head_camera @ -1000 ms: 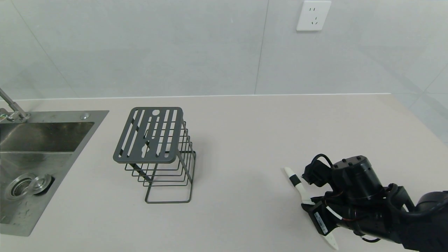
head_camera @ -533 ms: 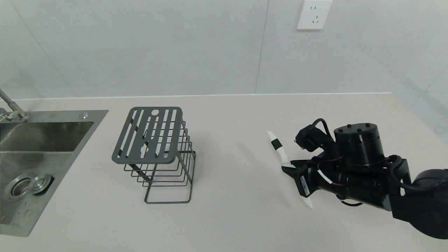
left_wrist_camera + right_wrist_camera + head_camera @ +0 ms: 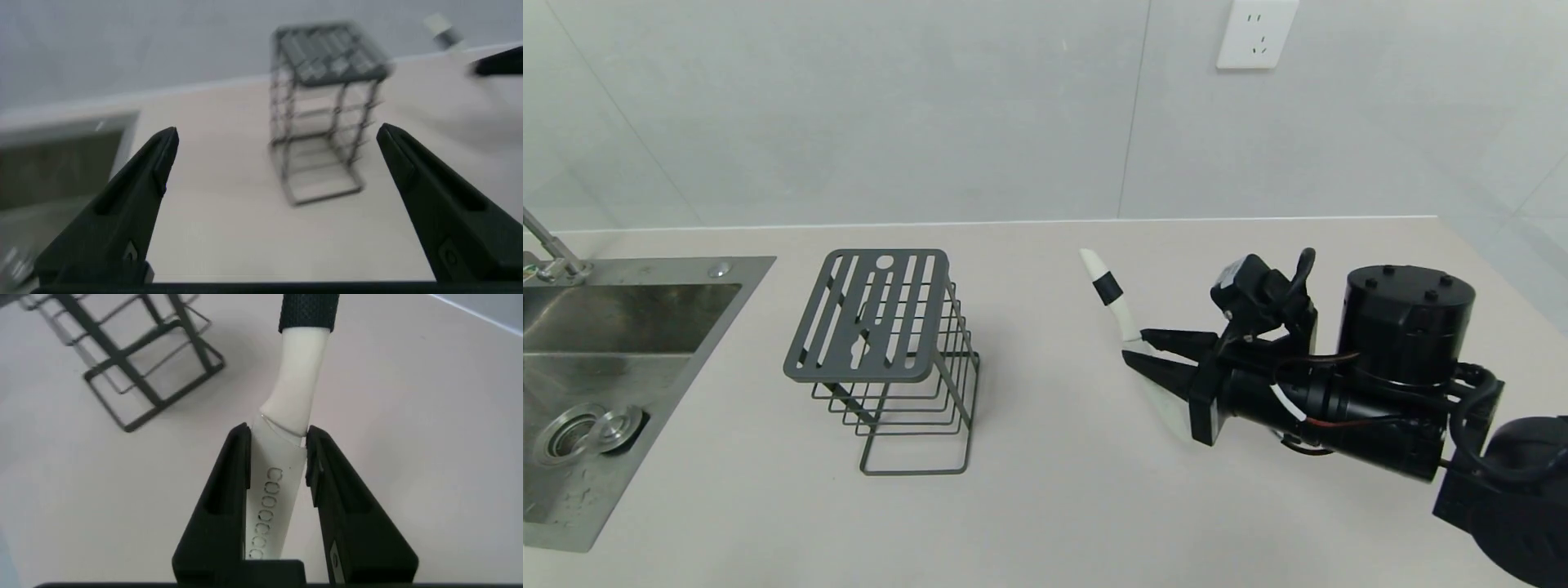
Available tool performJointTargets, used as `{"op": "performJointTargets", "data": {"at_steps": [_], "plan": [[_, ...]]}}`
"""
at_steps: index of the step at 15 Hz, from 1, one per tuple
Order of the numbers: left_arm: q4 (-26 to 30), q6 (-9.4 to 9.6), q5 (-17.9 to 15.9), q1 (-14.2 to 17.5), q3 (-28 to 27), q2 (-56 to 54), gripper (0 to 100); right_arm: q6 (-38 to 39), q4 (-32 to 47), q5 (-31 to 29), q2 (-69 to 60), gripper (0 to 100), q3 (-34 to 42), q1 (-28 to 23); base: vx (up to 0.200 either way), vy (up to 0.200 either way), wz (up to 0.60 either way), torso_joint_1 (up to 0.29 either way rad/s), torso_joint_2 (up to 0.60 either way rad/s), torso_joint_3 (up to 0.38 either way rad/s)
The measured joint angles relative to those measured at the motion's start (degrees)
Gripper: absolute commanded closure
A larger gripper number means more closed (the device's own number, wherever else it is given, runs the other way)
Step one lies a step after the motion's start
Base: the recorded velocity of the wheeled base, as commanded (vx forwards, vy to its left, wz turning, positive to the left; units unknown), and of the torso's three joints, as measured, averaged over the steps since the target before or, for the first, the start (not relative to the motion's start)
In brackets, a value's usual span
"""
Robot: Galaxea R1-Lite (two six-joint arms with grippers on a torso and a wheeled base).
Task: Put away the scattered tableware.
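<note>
A white knife with a black band on its handle hangs above the counter, handle up and tilted towards the far left. My right gripper is shut on its blade, right of the rack; in the right wrist view the blade sits between the closed fingers of that gripper. A dark grey wire rack with a slotted top stands on the counter, mid-left. My left gripper is open and holds nothing, with the rack some way off beyond its fingers.
A steel sink with a drain is set into the counter at the left, its tap at the left edge. A wall socket sits high on the tiled back wall. Bare counter lies between rack and knife.
My right gripper has lifted the knife off the counter near the front right and carried it up and leftwards towards the rack, turning so its fingers point left.
</note>
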Motion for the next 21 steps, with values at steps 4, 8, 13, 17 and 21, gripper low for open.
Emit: {"op": "performJointTargets", "data": {"at_steps": [4,8,13,17,21], "plan": [[-1.08,-13.85,-7.83,-4.18,-6.64,5.64,0,0.15,-2.88,1.51,-0.71,100,-0.20,4.50,0.000,0.000,0.00,0.000,0.00,0.000],[-6.57,-22.81,-11.14,-10.22,-10.09,15.76,0,0.55,-8.48,3.94,-1.45,100,0.24,5.79,0.000,0.000,0.00,0.000,0.00,0.000],[-23.45,-19.02,-11.85,-16.55,-11.17,36.89,0,0.99,-11.50,4.99,-1.71,100,1.79,6.39,0.000,0.000,0.00,0.000,0.00,0.000],[-27.66,-15.06,-11.19,-25.14,-15.23,50.73,0,1.01,-12.24,6.06,-1.71,100,2.69,6.36,0.000,0.000,0.00,0.000,0.00,0.000],[-27.67,-14.79,-7.06,-31.57,-20.82,60.54,0,1.07,-13.76,5.97,-1.77,100,2.86,5.73,0.000,0.000,0.00,0.000,0.00,0.000]]}}
